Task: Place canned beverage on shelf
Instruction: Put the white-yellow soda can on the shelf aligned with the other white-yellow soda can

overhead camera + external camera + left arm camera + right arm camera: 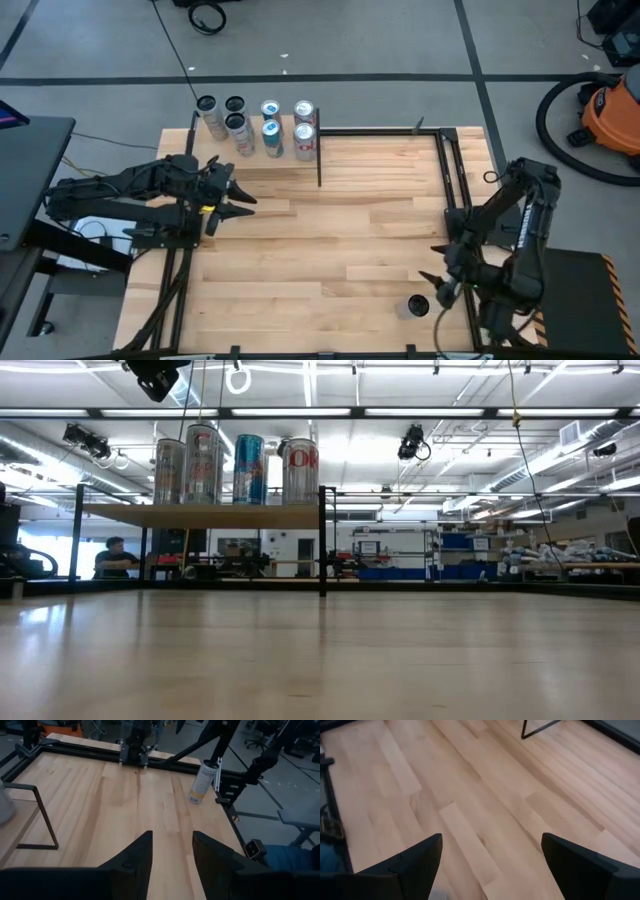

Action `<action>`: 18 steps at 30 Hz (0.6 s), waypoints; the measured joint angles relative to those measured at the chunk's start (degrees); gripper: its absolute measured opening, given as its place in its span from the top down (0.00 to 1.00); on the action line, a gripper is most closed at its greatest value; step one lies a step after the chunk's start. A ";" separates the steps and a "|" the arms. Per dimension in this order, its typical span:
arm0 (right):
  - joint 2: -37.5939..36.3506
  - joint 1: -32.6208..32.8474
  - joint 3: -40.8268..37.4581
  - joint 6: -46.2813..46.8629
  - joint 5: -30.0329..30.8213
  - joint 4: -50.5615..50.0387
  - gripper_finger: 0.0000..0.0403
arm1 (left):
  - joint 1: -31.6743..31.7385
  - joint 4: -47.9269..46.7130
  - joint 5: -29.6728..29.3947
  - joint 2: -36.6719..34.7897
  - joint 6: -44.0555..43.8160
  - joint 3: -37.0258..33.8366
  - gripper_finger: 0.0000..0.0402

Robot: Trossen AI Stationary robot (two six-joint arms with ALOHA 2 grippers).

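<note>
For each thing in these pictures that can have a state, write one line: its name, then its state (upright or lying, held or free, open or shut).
Cans on the shelf: seven, upright, in two rows.
Shelf: raised above the table, loaded with cans.
Lone can: upright on the table, free, near the right hand.
Left hand: open, empty, above the table's left side.
Right hand: open wide, empty, close to the lone can.

Bare planked tabletop (340, 240) open mid-table, cans (255, 122) crowding the shelf (200, 515), black post (319, 160) beside
</note>
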 joint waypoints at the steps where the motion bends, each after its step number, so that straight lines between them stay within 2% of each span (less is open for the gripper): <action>1: -0.36 1.23 -0.96 0.75 -0.06 0.11 0.13 | 0.00 0.08 0.00 0.02 0.00 0.00 0.64; 8: -1.68 9.17 -6.15 3.31 -3.29 2.45 0.13 | 0.00 3.05 0.00 0.02 -1.30 0.00 0.64; 13: -1.77 13.48 -9.33 3.31 -3.27 10.04 0.13 | 0.04 4.61 0.00 0.02 -1.51 0.00 0.64; 18: -1.93 15.10 -14.90 3.25 -3.25 19.71 0.13 | 0.04 5.13 0.00 0.04 -1.53 0.00 0.64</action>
